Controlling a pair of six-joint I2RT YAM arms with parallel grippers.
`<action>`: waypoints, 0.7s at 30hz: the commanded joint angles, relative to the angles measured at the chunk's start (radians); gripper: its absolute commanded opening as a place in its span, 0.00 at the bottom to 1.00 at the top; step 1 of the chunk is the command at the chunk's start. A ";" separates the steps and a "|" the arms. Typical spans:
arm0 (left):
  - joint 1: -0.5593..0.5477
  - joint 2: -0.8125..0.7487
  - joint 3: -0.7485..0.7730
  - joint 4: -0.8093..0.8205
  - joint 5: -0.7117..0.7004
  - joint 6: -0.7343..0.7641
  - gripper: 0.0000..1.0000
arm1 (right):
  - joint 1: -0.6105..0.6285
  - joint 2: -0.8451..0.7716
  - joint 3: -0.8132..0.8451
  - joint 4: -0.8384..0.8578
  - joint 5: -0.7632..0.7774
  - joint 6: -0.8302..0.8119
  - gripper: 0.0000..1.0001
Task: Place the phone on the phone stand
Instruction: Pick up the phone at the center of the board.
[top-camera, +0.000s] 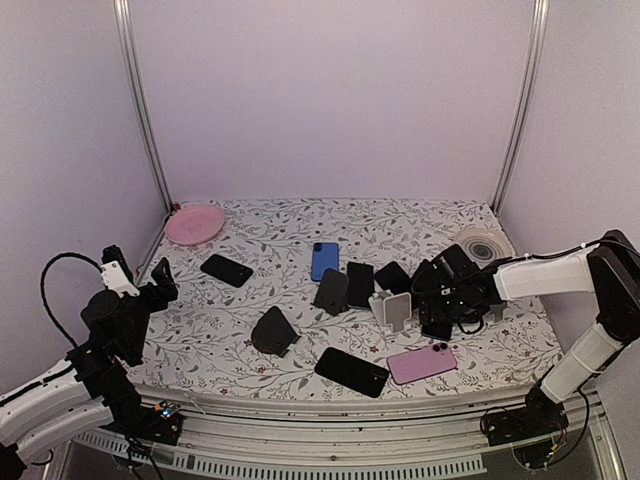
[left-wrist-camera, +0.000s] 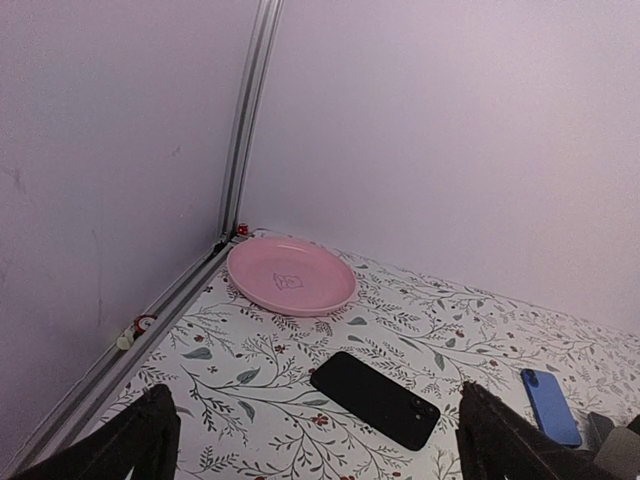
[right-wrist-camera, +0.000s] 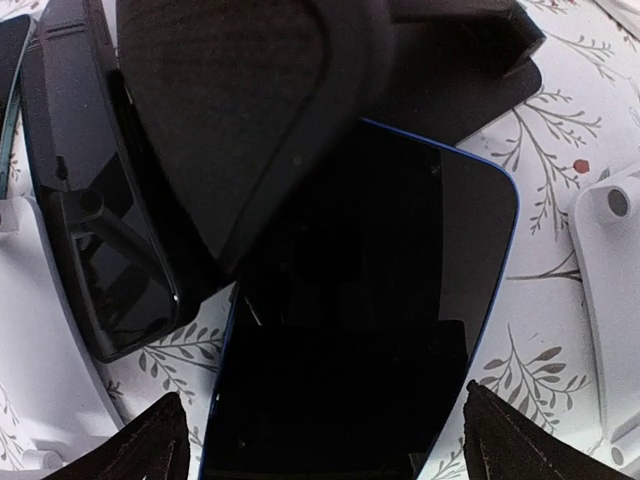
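Well left of the white phone stand (top-camera: 392, 310), the left end effector (top-camera: 160, 283) hangs with fingers apart, empty. Just right of the stand, the right end effector (top-camera: 440, 300) straddles the blue-edged phone (right-wrist-camera: 380, 300) lying on the counter (top-camera: 505, 350), fingers apart. This looks like the grasp step; next it should close on the phone's edges, then lift.

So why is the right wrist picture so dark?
Right wrist view: the camera sits close over a black-screened phone with a blue rim, so dark surfaces fill the frame. Left wrist and top external views: even light, faint shadows, pinkish tint.
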 joint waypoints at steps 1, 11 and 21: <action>0.015 -0.021 -0.016 -0.008 0.007 -0.006 0.97 | 0.004 -0.019 0.022 -0.054 0.063 0.018 0.95; 0.015 -0.019 -0.017 -0.007 0.009 -0.007 0.97 | -0.016 0.051 0.053 -0.076 0.094 0.019 0.95; 0.015 -0.011 -0.013 -0.005 0.010 -0.007 0.97 | -0.021 0.149 0.091 -0.002 0.023 0.016 0.95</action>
